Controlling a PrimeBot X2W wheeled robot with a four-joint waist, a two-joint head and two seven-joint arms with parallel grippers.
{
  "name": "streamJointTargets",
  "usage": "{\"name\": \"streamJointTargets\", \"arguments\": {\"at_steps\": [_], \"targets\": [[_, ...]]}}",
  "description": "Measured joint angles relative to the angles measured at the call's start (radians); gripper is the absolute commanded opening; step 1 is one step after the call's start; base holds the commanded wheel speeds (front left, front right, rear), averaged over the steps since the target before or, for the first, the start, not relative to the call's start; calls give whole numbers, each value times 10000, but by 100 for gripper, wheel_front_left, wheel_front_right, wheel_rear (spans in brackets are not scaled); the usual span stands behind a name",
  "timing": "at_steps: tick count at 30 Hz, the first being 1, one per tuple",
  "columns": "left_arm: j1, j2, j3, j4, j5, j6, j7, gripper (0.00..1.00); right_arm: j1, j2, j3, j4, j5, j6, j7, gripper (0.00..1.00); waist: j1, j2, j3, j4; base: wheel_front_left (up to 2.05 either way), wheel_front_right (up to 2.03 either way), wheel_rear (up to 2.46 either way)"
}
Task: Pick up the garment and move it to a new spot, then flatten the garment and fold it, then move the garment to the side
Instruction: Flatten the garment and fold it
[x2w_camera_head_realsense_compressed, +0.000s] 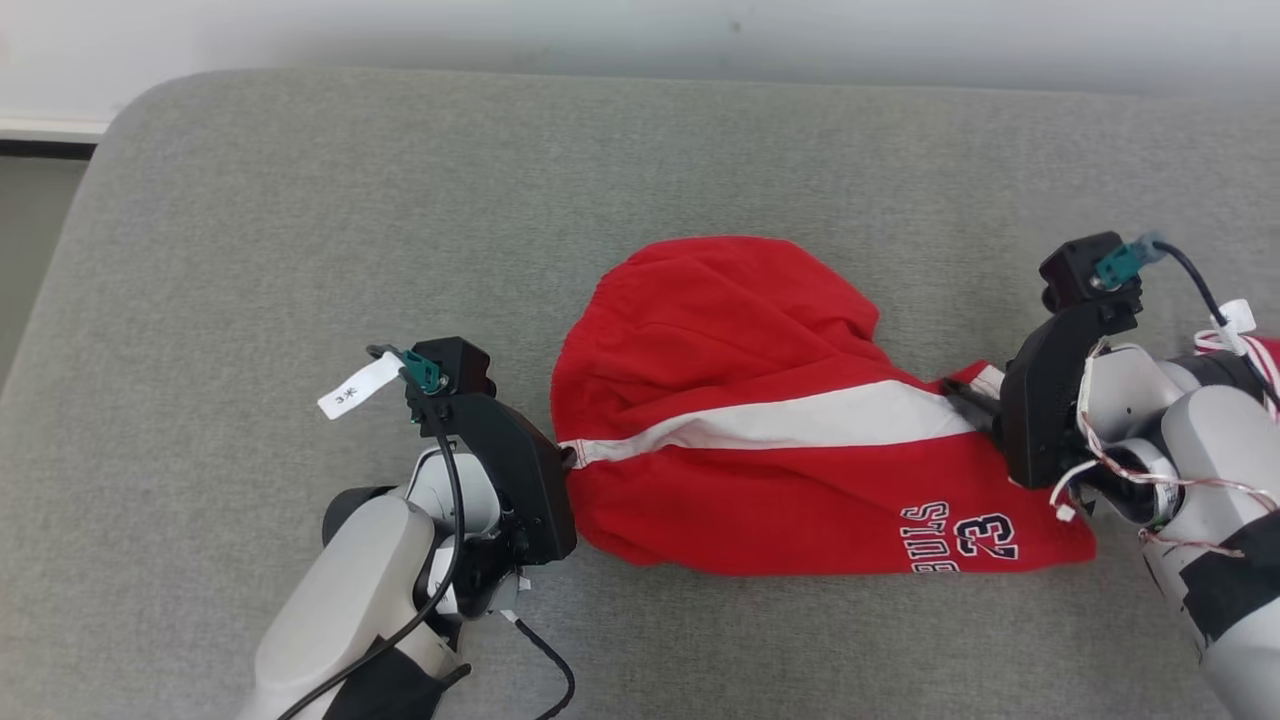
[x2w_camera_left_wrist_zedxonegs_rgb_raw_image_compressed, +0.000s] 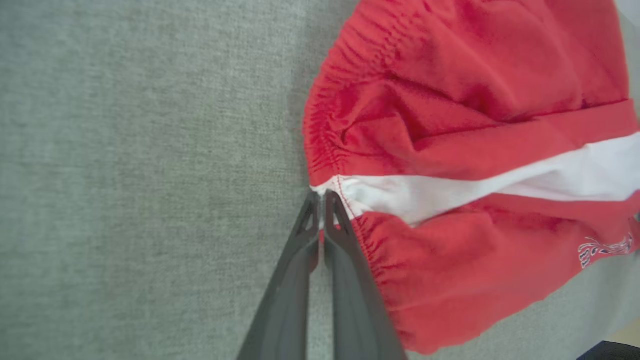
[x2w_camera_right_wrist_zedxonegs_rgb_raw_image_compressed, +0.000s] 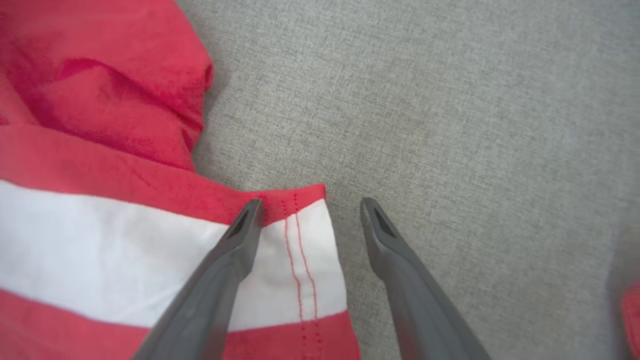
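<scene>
The garment (x2w_camera_head_realsense_compressed: 740, 400) is a pair of red shorts with a white side stripe and dark lettering, lying rumpled on a grey cushion (x2w_camera_head_realsense_compressed: 400, 200). My left gripper (x2w_camera_head_realsense_compressed: 568, 458) is at its left end, shut on the gathered waistband where the white stripe ends. The left wrist view shows the two fingers pressed together (x2w_camera_left_wrist_zedxonegs_rgb_raw_image_compressed: 320, 197) at the edge of the garment (x2w_camera_left_wrist_zedxonegs_rgb_raw_image_compressed: 450, 150). My right gripper (x2w_camera_head_realsense_compressed: 965, 395) is at the right end and stands open. In the right wrist view it (x2w_camera_right_wrist_zedxonegs_rgb_raw_image_compressed: 310, 205) straddles the stitched hem of the garment (x2w_camera_right_wrist_zedxonegs_rgb_raw_image_compressed: 100, 150): one finger lies over the white stripe, the other over bare cushion.
The grey cushion's rounded left edge (x2w_camera_head_realsense_compressed: 60, 280) drops off toward a darker floor. A pale wall (x2w_camera_head_realsense_compressed: 640, 30) runs along the back. Bare cushion stretches behind and to the left of the shorts. A white tag (x2w_camera_head_realsense_compressed: 358, 387) hangs from the left wrist cable.
</scene>
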Motion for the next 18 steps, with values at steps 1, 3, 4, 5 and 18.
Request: {"name": "streamJointTargets", "arguments": {"at_steps": [1,3,4,5,18], "targets": [[0,0,-35,8,-2,0,-2,0,96,-12,6,-132,-63,-48,-86,100,0,0,-8,-63,0,0,0],[-10,2,-150,10,-31,0,-6,0,266,-48,-31,-384,-180,-144,-336,100,0,0,-14,-167,0,0,0],[-13,0,-192,19,-63,0,-13,0,340,-56,-61,-541,-194,-242,-481,100,0,0,-15,-204,0,0,0],[-18,0,-209,33,-88,0,-42,0,383,-58,-92,-685,-240,-299,-591,100,0,0,-17,-228,0,0,0],[-128,4,-552,107,-240,0,-136,0,1030,-92,-56,-1337,-533,-780,-892,100,0,-2,-20,-319,0,0,0]]}}
